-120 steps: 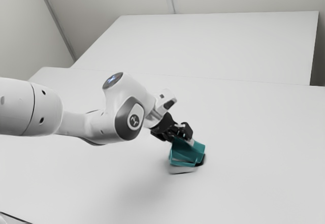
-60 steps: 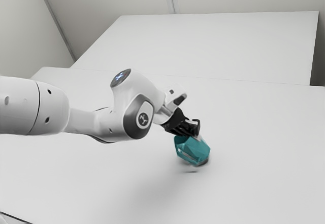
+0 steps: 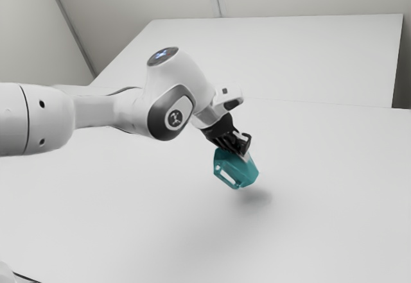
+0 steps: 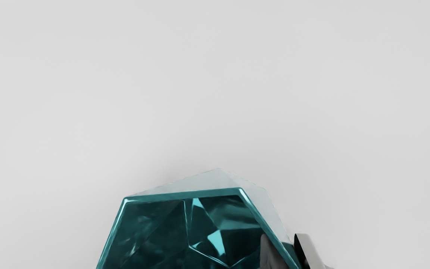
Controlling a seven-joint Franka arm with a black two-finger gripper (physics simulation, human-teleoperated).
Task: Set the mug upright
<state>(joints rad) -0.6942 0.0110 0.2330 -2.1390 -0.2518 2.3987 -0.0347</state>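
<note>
Mug (image 3: pixel 243 172) raised higher (tilted), clamped in claw (image 3: pixel 243 154)

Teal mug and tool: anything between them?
Nothing. The wrist view shows direct contact: the tool is shut on the wall of the teal mug, one fingertip inside the rim, the other outside.

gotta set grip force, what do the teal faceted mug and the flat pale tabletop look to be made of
The teal faceted mug looks like glossy glazed ceramic, though glass or hard plastic is possible: its rim and inner facets carry bright, sharp glints. The flat pale tabletop looks smooth and matte, perhaps laminate or painted board: even colour, soft-edged shadow, no visible grain.
</note>
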